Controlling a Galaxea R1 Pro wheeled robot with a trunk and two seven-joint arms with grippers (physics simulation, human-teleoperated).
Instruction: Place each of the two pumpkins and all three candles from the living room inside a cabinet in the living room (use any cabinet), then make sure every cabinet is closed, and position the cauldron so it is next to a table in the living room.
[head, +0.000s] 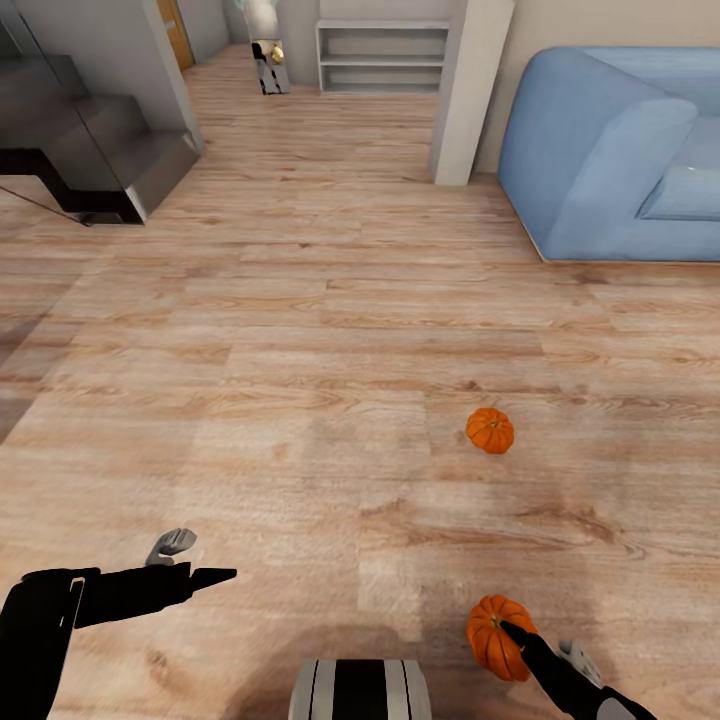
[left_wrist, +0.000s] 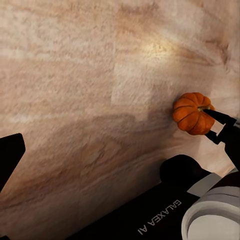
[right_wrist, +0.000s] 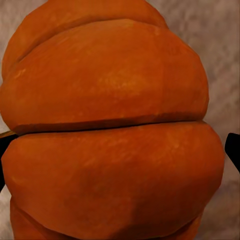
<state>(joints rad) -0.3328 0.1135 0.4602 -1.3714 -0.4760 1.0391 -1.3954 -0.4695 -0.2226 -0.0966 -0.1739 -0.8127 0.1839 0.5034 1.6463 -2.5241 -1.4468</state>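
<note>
Two orange ribbed pumpkins are in view, one on the wood floor and one held above it. One pumpkin (head: 490, 430) lies free, right of centre in the head view. The nearer pumpkin (head: 492, 640) sits between the black fingers of my right gripper (head: 520, 640) at the lower right. In the right wrist view that pumpkin (right_wrist: 110, 130) is very close, with a fingertip at each side edge. The left wrist view has the same pumpkin (left_wrist: 192, 114) with the right gripper (left_wrist: 212, 127) closed around it. My left gripper (head: 205, 558) hovers over bare floor at the lower left, open and holding nothing.
A blue sofa (head: 610, 150) stands at the far right, with a white pillar (head: 470, 90) beside it. A white shelf unit (head: 382, 55) is at the back. Dark steps (head: 90, 150) rise at the far left. My base (head: 360, 690) is at the bottom edge.
</note>
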